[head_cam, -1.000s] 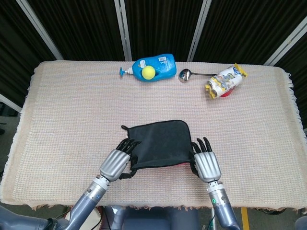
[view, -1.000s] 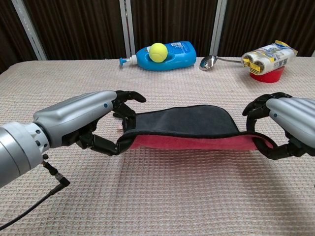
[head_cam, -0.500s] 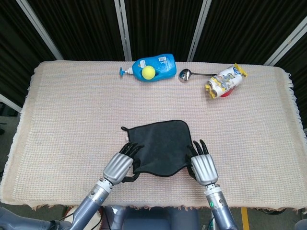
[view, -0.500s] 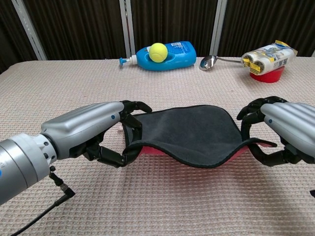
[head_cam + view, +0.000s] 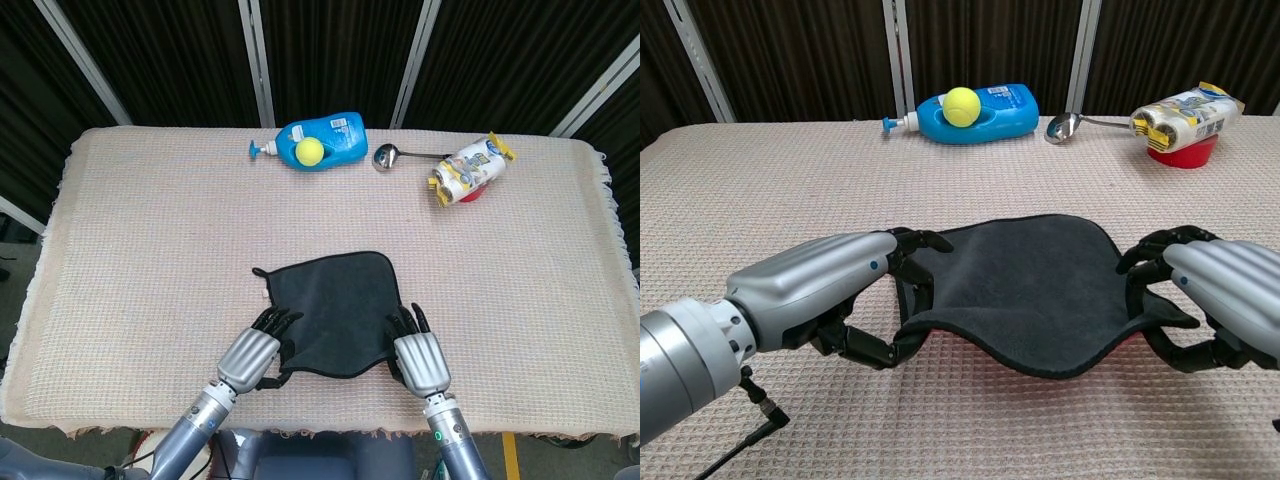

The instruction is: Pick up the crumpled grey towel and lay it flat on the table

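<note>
Already the grey towel [image 5: 335,308] is spread nearly flat on the near middle of the table [image 5: 150,250], its far part lying on the cloth. Its near corners are pinched by the left hand [image 5: 830,285] and the right hand [image 5: 1205,295], and a red underside is glimpsed in the chest view beneath the lifted near edge. Lowering that edge and letting go appear to remain. A beige woven cover is laid over the table; a blue soap bottle [image 5: 325,143], tennis ball [image 5: 309,151], ladle [image 5: 400,155] and snack packet [image 5: 470,168] are ranged at the far edge before dark curtains.
</note>
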